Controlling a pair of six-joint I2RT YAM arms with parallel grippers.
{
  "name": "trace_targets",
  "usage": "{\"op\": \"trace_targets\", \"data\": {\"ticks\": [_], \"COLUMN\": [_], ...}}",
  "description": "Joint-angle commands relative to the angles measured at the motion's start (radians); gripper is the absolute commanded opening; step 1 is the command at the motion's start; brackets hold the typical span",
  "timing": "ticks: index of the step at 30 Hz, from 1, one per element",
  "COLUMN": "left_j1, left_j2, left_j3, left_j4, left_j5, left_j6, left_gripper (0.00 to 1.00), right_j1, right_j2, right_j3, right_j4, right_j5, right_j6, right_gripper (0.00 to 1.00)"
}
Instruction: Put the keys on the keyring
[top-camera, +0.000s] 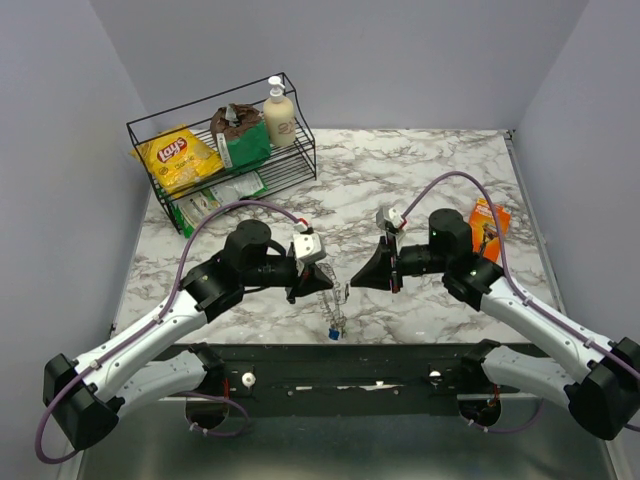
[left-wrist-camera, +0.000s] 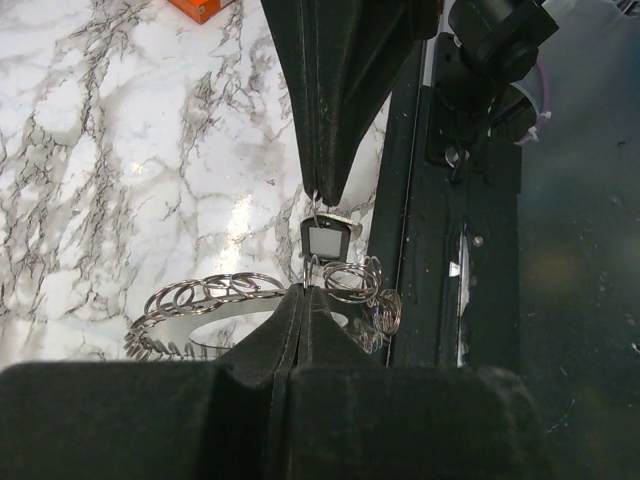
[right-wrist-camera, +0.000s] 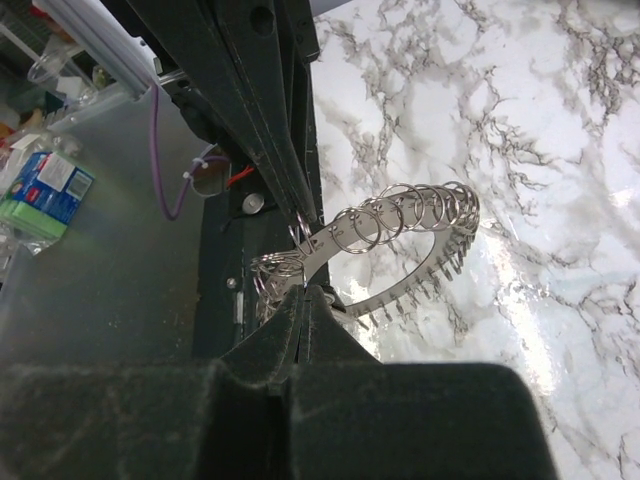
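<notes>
The keyring (top-camera: 336, 305) is a silvery band rimmed with small coiled rings, held up between my two grippers above the near edge of the table. It also shows in the left wrist view (left-wrist-camera: 200, 300) and the right wrist view (right-wrist-camera: 410, 225). My left gripper (top-camera: 312, 285) (left-wrist-camera: 305, 290) is shut, pinching one small ring of it. My right gripper (top-camera: 362, 277) (right-wrist-camera: 305, 290) is shut on a tiny key (left-wrist-camera: 325, 238) with a dark head and pale centre, tip to tip with the left. A blue key (top-camera: 333, 335) hangs at the keyring's lower end. The red and green keys are out of view.
A black wire rack (top-camera: 140, 135) at the back left holds a yellow Lay's bag (top-camera: 178, 155), a brown bag (top-camera: 238, 130) and a soap bottle (top-camera: 278, 115). An orange packet (top-camera: 490, 222) lies at the right. The black base rail (top-camera: 340, 362) runs along the near edge.
</notes>
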Motion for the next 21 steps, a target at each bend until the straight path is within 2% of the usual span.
{"op": "trace_targets", "data": {"ticks": [1,21], "left_j1": [-0.008,-0.022], "left_j2": [0.003,0.011], "left_j3": [0.042,0.042], "left_j4": [0.010,0.017], "left_j5": [0.031,0.024], "left_j6": [0.011,0.005], "left_gripper": [0.00,0.00], "right_j1": [0.032,0.081], "right_j2": [0.013,0.037], "right_j3": [0.044,0.047], "right_j4": [0.032,0.058], "right_j5": [0.031,0.056], "right_j6": [-0.014,0.000], "right_gripper": [0.01,0.01]}}
